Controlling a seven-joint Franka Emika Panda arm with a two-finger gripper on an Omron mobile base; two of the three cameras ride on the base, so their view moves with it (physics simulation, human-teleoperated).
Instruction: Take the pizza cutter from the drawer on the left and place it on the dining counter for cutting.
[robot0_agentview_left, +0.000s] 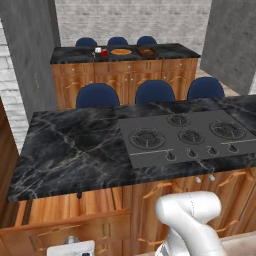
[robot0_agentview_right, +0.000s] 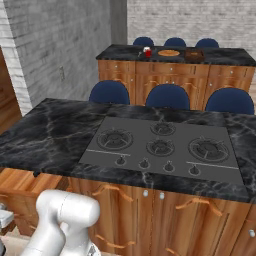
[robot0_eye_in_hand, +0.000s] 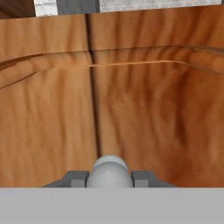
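Tool (robot0_eye_in_hand: 110, 177) clenched on round silver knob (robot0_eye_in_hand: 110, 169) of wooden drawer (robot0_eye_in_hand: 131, 113); drawer pulled partly out beneath marble island worktop (robot0_agentview_left: 70, 150).

Both base views look forward and down from behind the arm, left and right, sharing the cooktop (robot0_agentview_left: 187, 137) and the far table (robot0_agentview_left: 165, 51). The hand view sits right against the drawer (robot0_eye_in_hand: 131, 109) front, at its knob (robot0_eye_in_hand: 110, 170).

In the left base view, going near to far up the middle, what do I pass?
Robot arm → island's black marble top with the gas cooktop → row of blue chairs → dining counter carrying the pizza → more blue chairs → brick wall.
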